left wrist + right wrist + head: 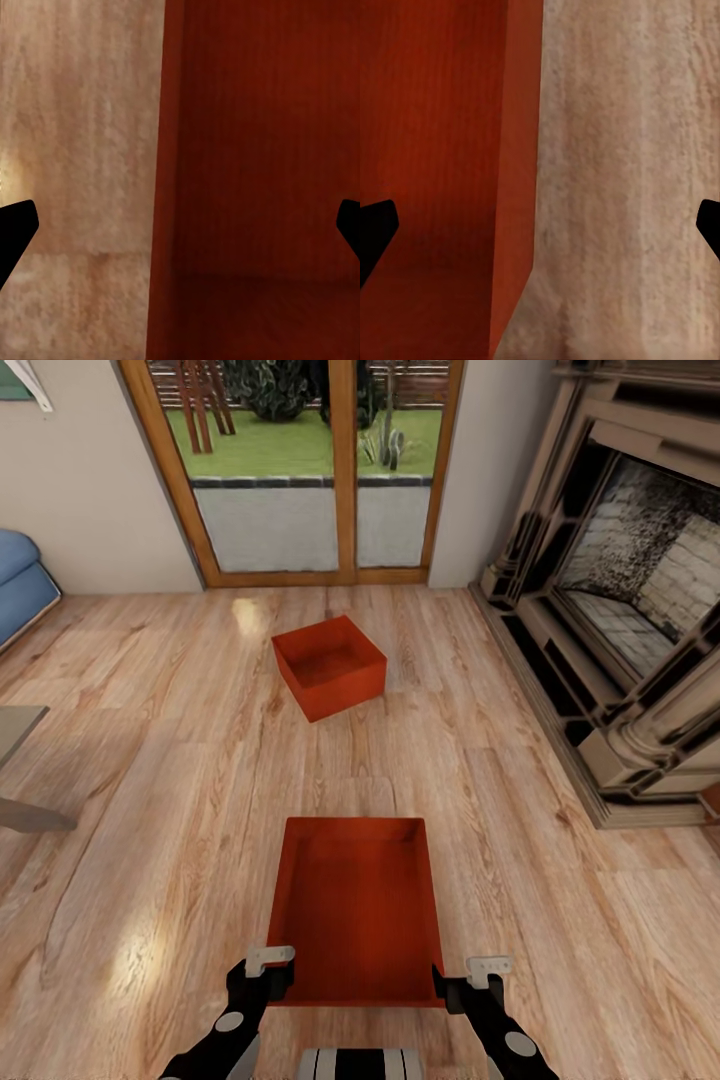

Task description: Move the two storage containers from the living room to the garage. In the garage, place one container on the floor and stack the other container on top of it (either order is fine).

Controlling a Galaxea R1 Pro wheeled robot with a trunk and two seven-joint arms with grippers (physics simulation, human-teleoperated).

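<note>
The near storage container (355, 905) sits on the light wood floor (150, 760) of the living room, straight out from the glass doors (300, 470) and closest to the robot. The far storage container (329, 666) lies between it and those doors, turned at an angle, with the fireplace (620, 590) off to one side.

The left claw (262, 972) is at the near container's left near corner and the right claw (468, 978) at its right near corner. Both wrist views show the fingers spread wide, with a side wall (166, 180) standing in the gap between them, so each claw is open and straddling a thin wall (521, 172), gripping nothing yet.

The step in hand looks like a 2-handed pickup. To do it well:
1. Keep each wall centred between the fingers before closing.
2. Close both claws together, so the box does not skid or twist.
3. Grip well down the wall, as thin walls may flex.
4. Lift level, both arms at 1 pace.
</note>
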